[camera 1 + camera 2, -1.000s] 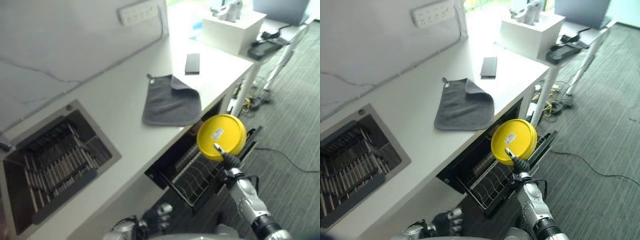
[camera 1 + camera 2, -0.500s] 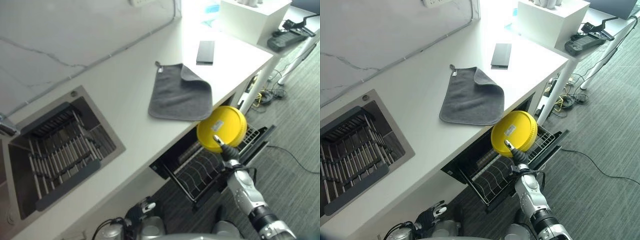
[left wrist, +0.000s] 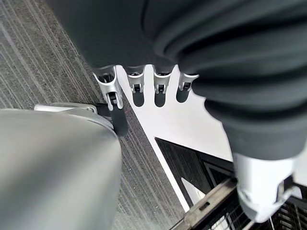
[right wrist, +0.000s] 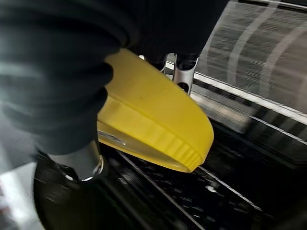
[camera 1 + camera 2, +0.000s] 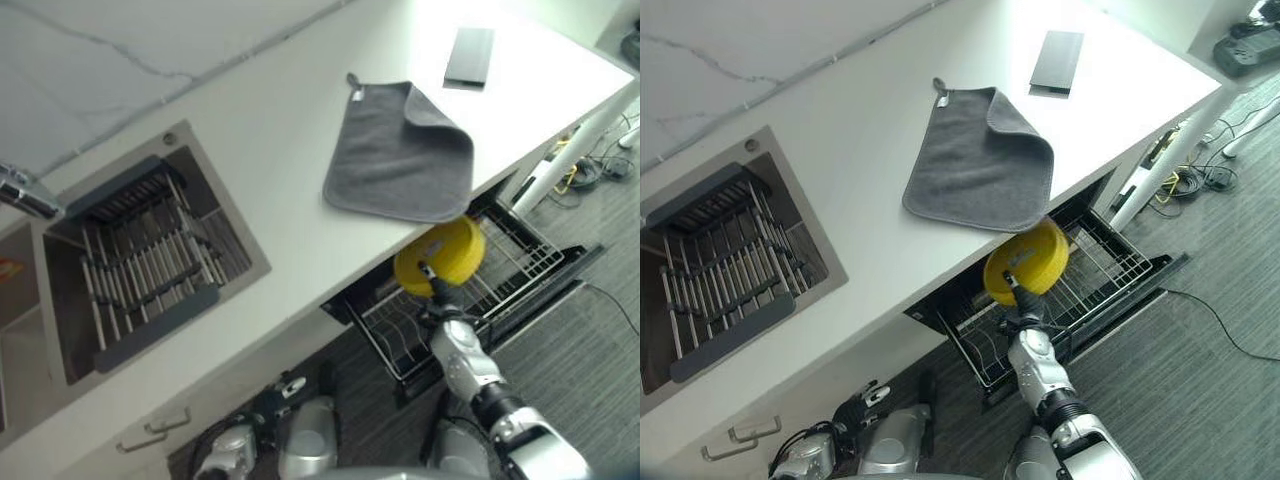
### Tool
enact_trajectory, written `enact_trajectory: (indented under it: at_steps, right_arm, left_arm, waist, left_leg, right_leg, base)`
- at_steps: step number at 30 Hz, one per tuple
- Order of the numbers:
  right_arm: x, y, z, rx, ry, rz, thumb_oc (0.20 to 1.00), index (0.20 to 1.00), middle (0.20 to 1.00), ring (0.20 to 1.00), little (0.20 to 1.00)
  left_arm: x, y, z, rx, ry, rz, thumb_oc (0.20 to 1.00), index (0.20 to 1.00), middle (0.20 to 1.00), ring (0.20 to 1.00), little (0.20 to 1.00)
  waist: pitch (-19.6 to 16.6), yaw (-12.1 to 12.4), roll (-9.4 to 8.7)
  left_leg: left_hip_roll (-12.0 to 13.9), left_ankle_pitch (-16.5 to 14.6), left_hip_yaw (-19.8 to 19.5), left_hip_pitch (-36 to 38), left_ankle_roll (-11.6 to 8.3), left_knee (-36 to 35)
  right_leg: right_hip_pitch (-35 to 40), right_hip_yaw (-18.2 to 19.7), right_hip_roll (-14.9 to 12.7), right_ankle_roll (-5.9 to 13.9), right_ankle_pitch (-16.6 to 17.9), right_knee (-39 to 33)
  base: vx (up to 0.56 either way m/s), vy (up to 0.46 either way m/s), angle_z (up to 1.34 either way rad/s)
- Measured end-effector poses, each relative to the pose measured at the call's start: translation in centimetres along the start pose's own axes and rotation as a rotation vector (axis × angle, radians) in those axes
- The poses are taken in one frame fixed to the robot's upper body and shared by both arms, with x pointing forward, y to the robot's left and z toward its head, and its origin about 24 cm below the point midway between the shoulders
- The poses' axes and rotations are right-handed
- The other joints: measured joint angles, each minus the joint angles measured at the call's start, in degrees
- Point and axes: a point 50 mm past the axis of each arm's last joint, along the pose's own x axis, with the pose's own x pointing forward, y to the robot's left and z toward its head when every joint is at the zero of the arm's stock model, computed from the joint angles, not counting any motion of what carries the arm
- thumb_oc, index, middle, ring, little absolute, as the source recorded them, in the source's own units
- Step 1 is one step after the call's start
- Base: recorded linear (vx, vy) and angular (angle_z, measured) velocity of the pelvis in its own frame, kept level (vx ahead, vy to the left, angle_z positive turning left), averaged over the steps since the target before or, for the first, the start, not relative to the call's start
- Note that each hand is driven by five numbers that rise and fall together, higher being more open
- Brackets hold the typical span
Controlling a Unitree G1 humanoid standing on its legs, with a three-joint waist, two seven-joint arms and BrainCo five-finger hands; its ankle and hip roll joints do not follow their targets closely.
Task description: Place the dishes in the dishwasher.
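1. The right hand [image 5: 444, 300] came in from 5 o'clock in the eye views and had its fingers clamped on the yellow dish [image 5: 440, 256]; its own wrist view showed the thumb and fingers pinching the dish's rim.
2. The yellow dish sat tilted over the dishwasher's pulled-out wire rack [image 5: 520, 255], under the edge of the white counter [image 5: 260, 150]. Whether it touched the rack wires, I could not tell.
3. The rack and the open dishwasher door [image 5: 1140, 290] lay toward 4 o'clock of the frame, below the counter front.
4. A grey cloth [image 5: 400, 155] lay flat on the counter at 1 o'clock, one corner folded over, its near edge just above the dish.
5. A dark flat slab [image 5: 470, 42] lay at 1 o'clock beyond the cloth, apart from it.
6. A sink [image 5: 60, 330] with a slatted drying rack [image 5: 145, 265] inside took up the 9 o'clock side.
7. The left hand [image 3: 144, 86] showed in its wrist view with fingers spread open and holding nothing, above grey carpet [image 3: 38, 62].
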Motion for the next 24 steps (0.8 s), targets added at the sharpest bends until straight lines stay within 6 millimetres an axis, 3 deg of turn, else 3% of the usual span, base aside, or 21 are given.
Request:
enact_trajectory:
  at_steps: [3,9,13,19,21,24]
  right_arm:
    - [-0.5,0.8,-0.8,0.005,0.024,-0.027,0.200,0.200,0.200,0.200,0.200]
    - [0.0,-0.6,-1.5,-0.018,0.061,-0.162,0.200,0.200,0.200,0.200,0.200]
    - [0.3,-0.5,-1.1,-0.042,0.048,-0.203,0.200,0.200,0.200,0.200,0.200]
    - [1.8,-0.9,1.3,-0.475,-0.064,-0.253,0.200,0.200,0.200,0.200,0.200]
    - [2.3,-2.4,1.8,-0.641,-0.078,-0.297,0.200,0.200,0.200,0.200,0.200]
    - [3.0,-6.0,4.1,-0.991,-0.146,-0.280,0.200,0.200,0.200,0.200,0.200]
  left_arm:
    - [0.1,0.0,0.2,0.000,0.001,0.015,1.000,1.000,1.000,1.000,1.000]
    - [0.3,0.0,0.4,-0.004,0.004,0.023,1.000,1.000,1.000,1.000,1.000]
    - [0.4,-0.2,0.8,-0.001,-0.003,0.018,1.000,1.000,1.000,1.000,1.000]
    - [0.4,0.0,0.9,-0.013,-0.004,0.017,1.000,1.000,1.000,1.000,1.000]
    - [0.3,0.3,0.6,-0.011,0.013,0.023,1.000,1.000,1.000,1.000,1.000]
    - [-0.2,1.2,-0.9,-0.011,0.108,0.045,1.000,1.000,1.000,1.000,1.000]
  waist:
    - [0.20,0.06,-0.33]
    - [0.43,0.36,-0.40]
    - [0.56,0.39,-0.23]
    - [1.40,2.17,0.13]
    - [1.66,2.69,0.10]
    - [3.05,2.68,-0.61]
  left_leg:
    - [0.00,-0.01,0.01,-0.02,0.01,0.06]
    - [-0.04,-0.02,-0.40,-0.42,0.03,0.80]
    - [-0.18,-0.01,-0.87,-2.00,0.04,1.50]
    - [-0.18,0.03,-1.25,-2.27,0.04,2.12]
    - [-0.12,0.02,-1.37,-2.34,0.04,2.34]
    - [-0.03,0.04,-2.00,-3.00,0.03,2.63]
  right_leg:
    - [-0.04,0.01,0.00,0.06,-0.07,0.06]
    - [-0.63,-0.05,-0.35,-0.51,-1.27,1.55]
    - [-2.13,-0.11,-0.71,-0.56,-1.55,2.92]
    - [-2.17,-0.52,-0.85,-0.65,-1.89,3.79]
    - [-2.16,-0.71,-0.85,-0.67,-2.12,4.06]
    - [-2.18,-1.46,-0.75,-0.74,-2.19,4.06]
  base:
    - [-0.04,0.042,0.00]
    - [-0.05,0.023,0.02]
    - [-0.04,0.009,0.05]
    - [-0.02,-0.009,0.03]
    - [-0.02,-0.047,0.04]
    - [-0.02,-0.055,0.08]
